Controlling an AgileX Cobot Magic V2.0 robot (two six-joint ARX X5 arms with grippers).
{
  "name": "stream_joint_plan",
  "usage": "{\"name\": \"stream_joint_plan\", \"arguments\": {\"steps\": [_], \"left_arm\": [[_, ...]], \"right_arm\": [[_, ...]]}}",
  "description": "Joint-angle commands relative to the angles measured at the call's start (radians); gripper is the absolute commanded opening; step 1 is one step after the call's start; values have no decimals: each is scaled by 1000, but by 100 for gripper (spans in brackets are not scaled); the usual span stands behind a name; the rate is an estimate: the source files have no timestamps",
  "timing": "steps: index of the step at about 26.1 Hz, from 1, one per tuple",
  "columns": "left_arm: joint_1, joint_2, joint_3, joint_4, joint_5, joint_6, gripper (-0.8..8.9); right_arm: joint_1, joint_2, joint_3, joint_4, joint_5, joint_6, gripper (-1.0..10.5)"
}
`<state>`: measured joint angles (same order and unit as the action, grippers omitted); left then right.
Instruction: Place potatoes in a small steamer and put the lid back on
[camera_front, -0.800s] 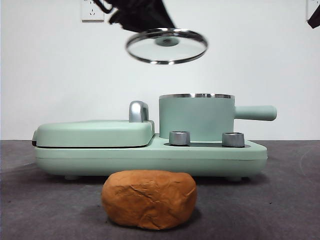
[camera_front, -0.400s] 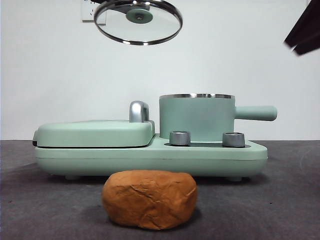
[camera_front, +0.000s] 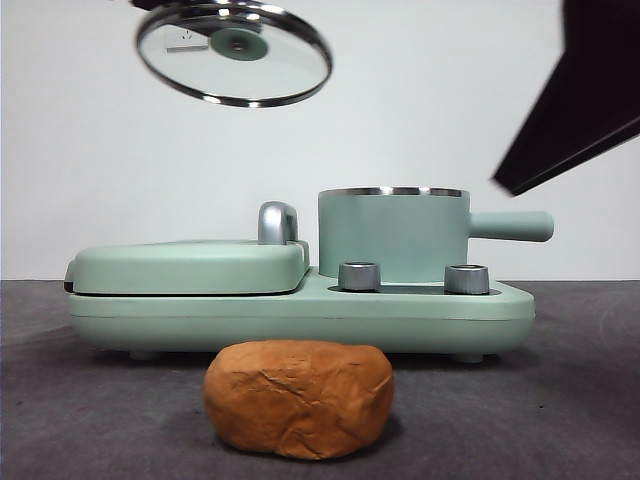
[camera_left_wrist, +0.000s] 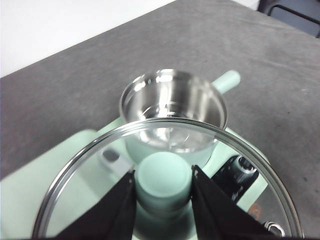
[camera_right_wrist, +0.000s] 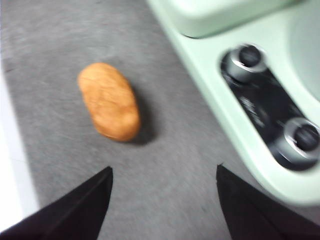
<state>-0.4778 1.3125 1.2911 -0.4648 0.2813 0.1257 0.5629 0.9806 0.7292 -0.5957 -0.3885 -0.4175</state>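
Note:
The orange-brown wrinkled potato (camera_front: 298, 397) (camera_right_wrist: 109, 101) lies on the grey table in front of the appliance. Behind it the mint-green small steamer (camera_front: 393, 233) (camera_left_wrist: 172, 107) stands uncovered, its steel inside bare. High at the upper left the glass lid (camera_front: 234, 52) (camera_left_wrist: 165, 180) hangs tilted, with my left gripper (camera_left_wrist: 164, 187) shut on its green knob. From the upper right my right gripper (camera_right_wrist: 162, 192) comes in as a dark shape (camera_front: 580, 95), open, above the table with the potato ahead of it.
The steamer sits on a mint-green base (camera_front: 300, 315) with two steel dials (camera_front: 359, 276) (camera_right_wrist: 245, 62). A flat hinged griddle plate (camera_front: 190, 265) with a chrome handle (camera_front: 277, 222) takes up its left half. A wall socket shows behind the lid.
The lid has travelled up and to the left, away from above the steamer. The right arm has come down into view at the upper right, growing larger.

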Motion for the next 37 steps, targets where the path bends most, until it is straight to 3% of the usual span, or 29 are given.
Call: {"name": "stream_joint_plan", "arguments": {"steps": [1,10,22,32,37], "left_arm": [[1,-65,-62,44,-17,-43,10],[3,-317,-289,29,-117,-121,10],[36,-475,-309,-47,-159,-123,9],[60,-504,-309,-98,-159,-119,9],[60,-504,-309,-95,-159,-114,9]], "right_arm": [[53,56,19,48,1,-17,332],[171,252,19,200,1,-17,383],[269,471,19,367,5,-10,382],[296,513,20,362,119,143,268],[296,464,25,349,101,249,244]]}}
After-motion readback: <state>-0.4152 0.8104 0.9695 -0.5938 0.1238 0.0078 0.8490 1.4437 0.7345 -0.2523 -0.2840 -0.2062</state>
